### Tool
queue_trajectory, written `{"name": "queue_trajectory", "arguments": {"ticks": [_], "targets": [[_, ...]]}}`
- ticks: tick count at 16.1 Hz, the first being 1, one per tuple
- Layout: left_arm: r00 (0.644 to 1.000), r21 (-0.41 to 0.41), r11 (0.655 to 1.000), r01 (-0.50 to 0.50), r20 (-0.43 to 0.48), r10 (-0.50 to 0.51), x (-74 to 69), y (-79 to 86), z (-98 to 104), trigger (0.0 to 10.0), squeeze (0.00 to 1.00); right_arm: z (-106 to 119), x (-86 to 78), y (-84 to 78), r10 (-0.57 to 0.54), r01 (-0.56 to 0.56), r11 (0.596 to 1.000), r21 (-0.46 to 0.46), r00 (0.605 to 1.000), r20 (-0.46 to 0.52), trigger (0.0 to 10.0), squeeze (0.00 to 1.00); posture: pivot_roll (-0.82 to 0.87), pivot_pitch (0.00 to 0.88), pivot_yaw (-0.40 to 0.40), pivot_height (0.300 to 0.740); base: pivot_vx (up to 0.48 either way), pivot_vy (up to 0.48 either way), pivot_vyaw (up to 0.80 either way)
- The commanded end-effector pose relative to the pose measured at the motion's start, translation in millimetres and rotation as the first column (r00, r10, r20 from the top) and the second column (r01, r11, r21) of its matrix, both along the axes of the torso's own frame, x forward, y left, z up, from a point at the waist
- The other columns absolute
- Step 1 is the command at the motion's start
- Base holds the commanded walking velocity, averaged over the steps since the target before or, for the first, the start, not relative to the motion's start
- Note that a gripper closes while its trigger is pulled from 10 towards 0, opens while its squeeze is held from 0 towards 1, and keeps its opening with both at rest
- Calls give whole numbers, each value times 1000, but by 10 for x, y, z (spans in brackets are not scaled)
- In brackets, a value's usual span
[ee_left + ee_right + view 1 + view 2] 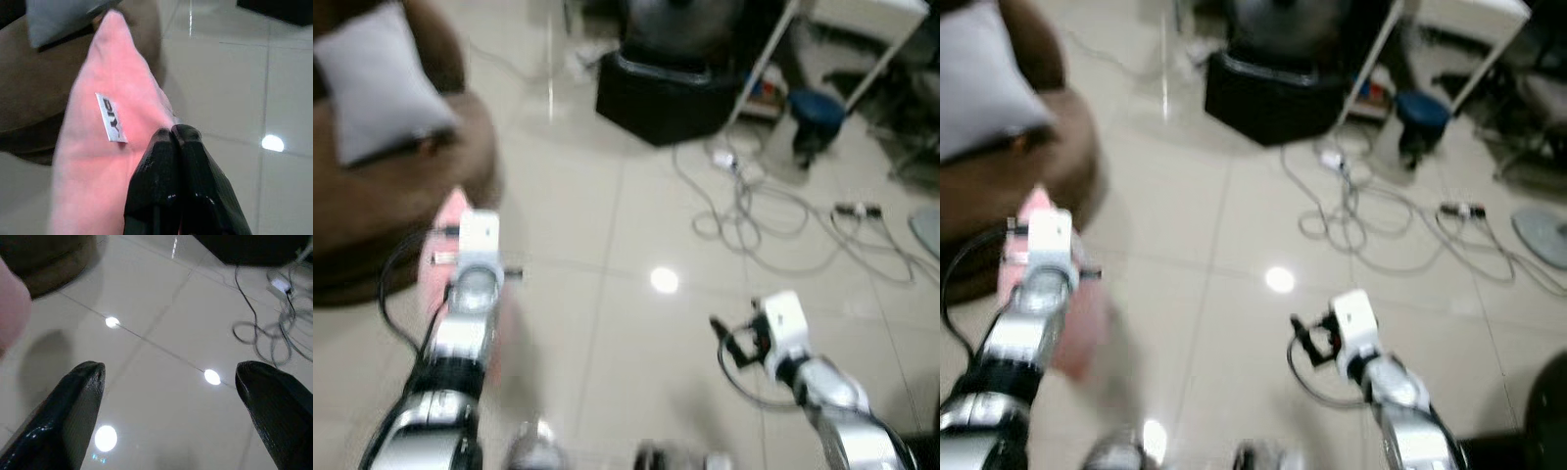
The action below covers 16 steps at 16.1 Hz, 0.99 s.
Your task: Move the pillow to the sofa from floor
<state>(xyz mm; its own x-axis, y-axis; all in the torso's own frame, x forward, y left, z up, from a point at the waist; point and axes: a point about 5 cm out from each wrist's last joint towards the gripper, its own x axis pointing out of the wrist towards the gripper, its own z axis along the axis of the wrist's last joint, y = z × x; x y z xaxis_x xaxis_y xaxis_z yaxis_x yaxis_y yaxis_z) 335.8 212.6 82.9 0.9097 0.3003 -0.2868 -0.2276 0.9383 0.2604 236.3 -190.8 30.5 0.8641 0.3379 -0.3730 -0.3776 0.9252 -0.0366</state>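
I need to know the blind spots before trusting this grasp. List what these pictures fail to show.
- Pink pillow: in the head views the left arm covers most of it and blur smears the rest.
- Left hand: its shut fingers hide how much fabric they pinch.
- Brown sofa: cut off by the frame edge, so free seat space is unknown.
- Label on the pillow: lettering too blurred to read surely.
- Cables: too blurred to count.
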Motion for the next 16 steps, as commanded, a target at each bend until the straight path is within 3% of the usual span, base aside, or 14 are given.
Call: {"name": "queue_trajectory", "arguments": {"ticks": [1, 4, 5, 6, 9, 12, 14, 16], "targets": [[999, 15, 1000, 15, 51, -16, 68, -43, 111, 0, 0, 8, -30, -37, -12, 12, 1000, 6, 1000, -2, 10000, 0, 208, 178, -167, 740, 465, 0, 0], [998, -3, 1000, 17, 55, -17, 49, -77, 66, 0, 0, 39, -72, -32, 1, -1, 1000, 19, 1000, 2, 10000, 0, 210, 178, -166, 740, 480, 0, 0], [997, 11, 1000, 28, 65, -29, 51, -117, 72, 2784, 0, 52, -69, -35, -1, 1, 1000, 24, 1000, 9, 10000, 0, 211, 175, -167, 740, 0, 0, 0], [997, -3, 999, 44, 70, -44, 60, -155, 75, 10000, 0, 53, -81, -43, 1, -1, 1000, 25, 1000, 10, 10000, 0, 212, 173, -168, 740, 0, 0, 0], [990, -39, 995, 93, 107, -88, 74, -206, 112, 10000, 0, 54, -119, -54, 2, -2, 1000, 28, 1000, 9, 10000, 0, 215, 174, -165, 740, 117, 0, 0], [992, -46, 995, 90, 97, -85, 53, -219, 80, 10000, 145, 65, -190, -52, 25, -26, 999, 29, 1000, 16, 10000, 0, 215, 176, -164, 740, 472, 0, 0], [993, -61, 995, 80, 92, -74, 45, -219, 63, 10000, 125, 60, -211, -82, 25, -25, 999, 24, 1000, 8, 10000, 0, 215, 178, -164, 740, 448, 0, 0], [993, -59, 994, 87, 85, -82, 45, -221, 63, 10000, 0, 66, -217, -96, 28, -28, 1000, 13, 1000, 6, 10000, 0, 216, 180, -165, 740, 418, 0, 0]]}}
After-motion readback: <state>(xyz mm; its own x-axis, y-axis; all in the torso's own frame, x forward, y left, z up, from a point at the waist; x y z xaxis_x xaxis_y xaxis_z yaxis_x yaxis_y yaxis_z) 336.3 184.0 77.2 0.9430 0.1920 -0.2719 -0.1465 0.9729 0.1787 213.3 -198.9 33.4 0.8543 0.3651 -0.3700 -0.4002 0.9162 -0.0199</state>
